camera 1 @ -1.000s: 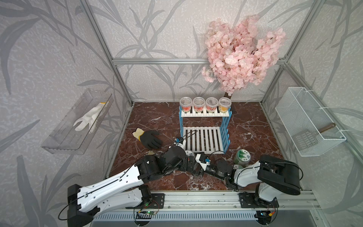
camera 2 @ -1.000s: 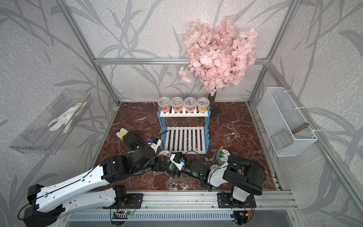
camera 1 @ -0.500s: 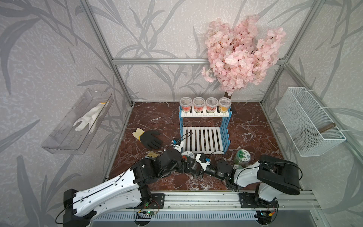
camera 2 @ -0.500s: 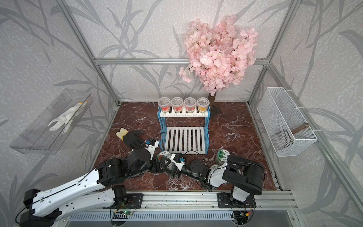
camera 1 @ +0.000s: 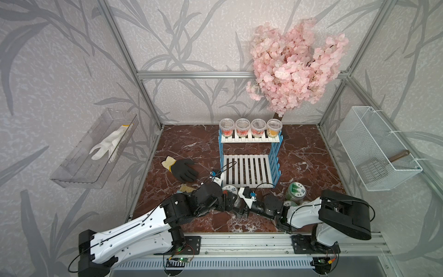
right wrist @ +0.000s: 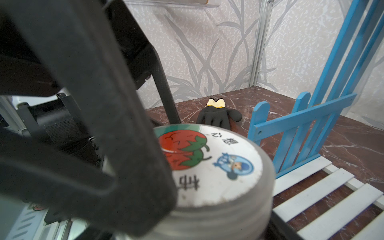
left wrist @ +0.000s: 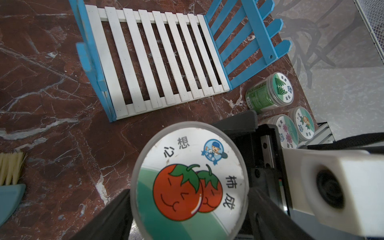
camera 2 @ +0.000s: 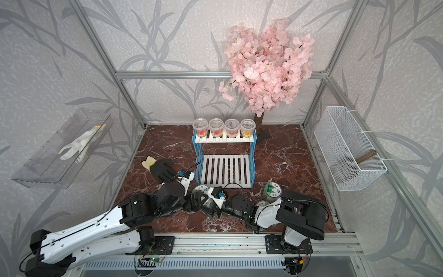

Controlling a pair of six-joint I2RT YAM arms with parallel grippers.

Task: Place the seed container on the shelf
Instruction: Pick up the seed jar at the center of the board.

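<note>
The jar [left wrist: 190, 178], with its tomato lid, is at 6 o'clock on the bench [camera 1: 187, 144], just off the 7 o'clock corner of the shelf [camera 1: 249, 167], and not yet on it. What has changed over the last second is on the left side. The left arm has drawn back a little toward 7 o'clock, uncovering more of the lid in both top views. The left fingers [left wrist: 112, 218], which stood wide, have narrowed until they press the jar's sides at 3 and 9 o'clock of the lid in the left wrist view. The right fingers [left wrist: 236, 124] have not altered and still hold the jar from the 3 o'clock side of the bench, so both arms now have it at once. I cannot tell whether it rests on the bench or hangs just clear of it. This reads as a hand-over, right to left, about midway through the task. The right fingers likely need to widen before the left arm carries the jar toward 12 o'clock. The shelf's lower board lies bare and close, while four cups [camera 1: 250, 126] fill the top board. Pulling while both still grip could twist the jar loose.
</note>
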